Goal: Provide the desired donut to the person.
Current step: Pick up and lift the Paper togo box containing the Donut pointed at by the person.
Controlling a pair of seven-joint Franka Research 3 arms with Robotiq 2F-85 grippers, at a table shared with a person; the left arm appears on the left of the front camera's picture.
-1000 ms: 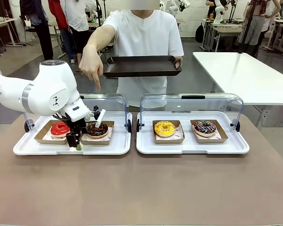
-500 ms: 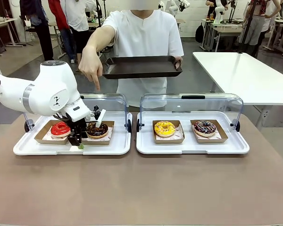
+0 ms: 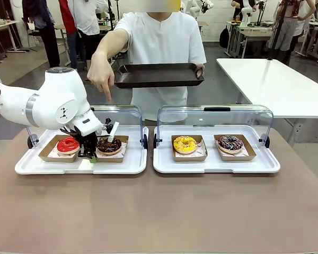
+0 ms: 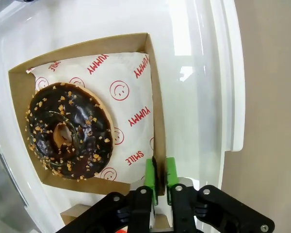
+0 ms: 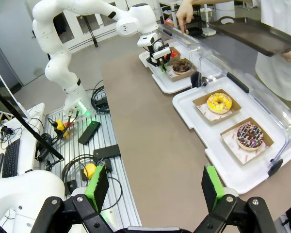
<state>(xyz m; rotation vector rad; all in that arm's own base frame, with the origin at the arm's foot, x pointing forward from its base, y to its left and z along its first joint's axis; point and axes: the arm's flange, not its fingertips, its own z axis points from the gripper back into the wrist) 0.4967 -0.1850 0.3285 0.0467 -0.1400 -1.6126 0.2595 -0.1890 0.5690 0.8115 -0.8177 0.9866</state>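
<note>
Left fingers (image 4: 150,180) vertical, tight on donut box (image 4: 155,107)

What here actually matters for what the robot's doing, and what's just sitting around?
In the job: chocolate nut donut; its cardboard box; left gripper pinching that box's wall; person's pointing hand; person's dark tray.
Lying about: red donut; yellow donut; sprinkled donut; right gripper, open.
</note>
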